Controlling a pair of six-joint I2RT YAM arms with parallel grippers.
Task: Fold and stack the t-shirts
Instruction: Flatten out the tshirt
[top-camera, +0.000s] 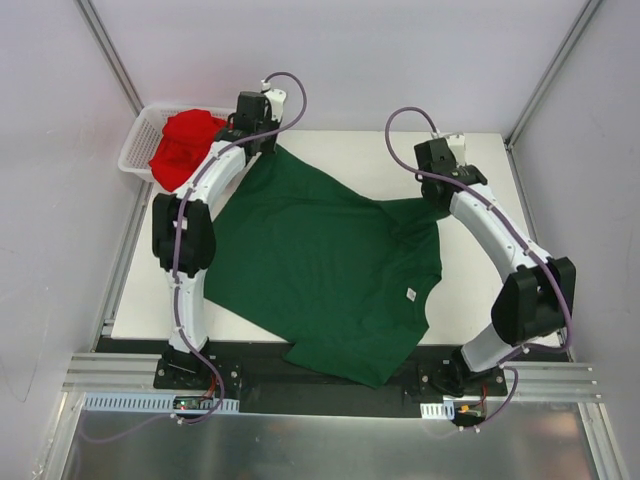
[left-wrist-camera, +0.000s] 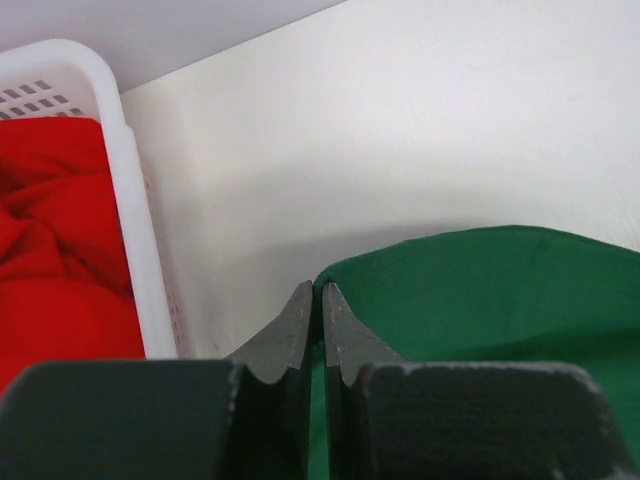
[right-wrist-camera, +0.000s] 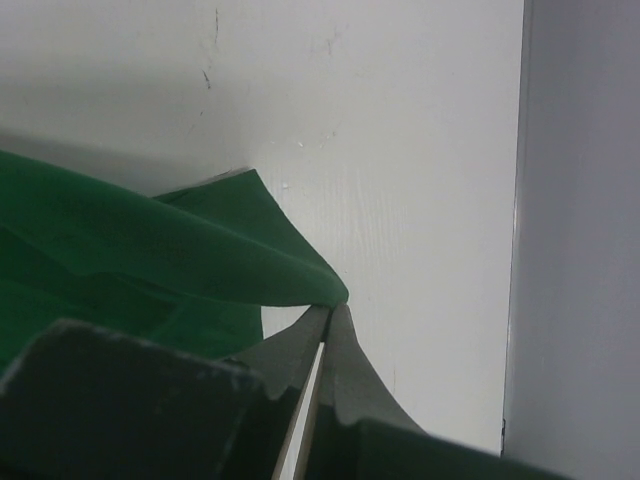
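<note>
The dark green t-shirt (top-camera: 320, 270) lies spread over the table, with its lower part hanging over the near edge. My left gripper (top-camera: 264, 146) is shut on its far left corner beside the basket. In the left wrist view green cloth (left-wrist-camera: 500, 300) runs between the closed fingertips of the left gripper (left-wrist-camera: 317, 290). My right gripper (top-camera: 435, 205) is shut on the shirt's right corner. In the right wrist view the green cloth (right-wrist-camera: 150, 250) is lifted in a fold that ends at the tips of the right gripper (right-wrist-camera: 335, 308). The red t-shirt (top-camera: 185, 145) (left-wrist-camera: 50, 250) sits crumpled in the basket.
A white mesh basket (top-camera: 135, 150) (left-wrist-camera: 130, 200) stands at the table's far left corner, close to my left gripper. White walls enclose the table (top-camera: 480, 290) on three sides. In the right wrist view, a wall (right-wrist-camera: 580, 250) rises just right of the gripper.
</note>
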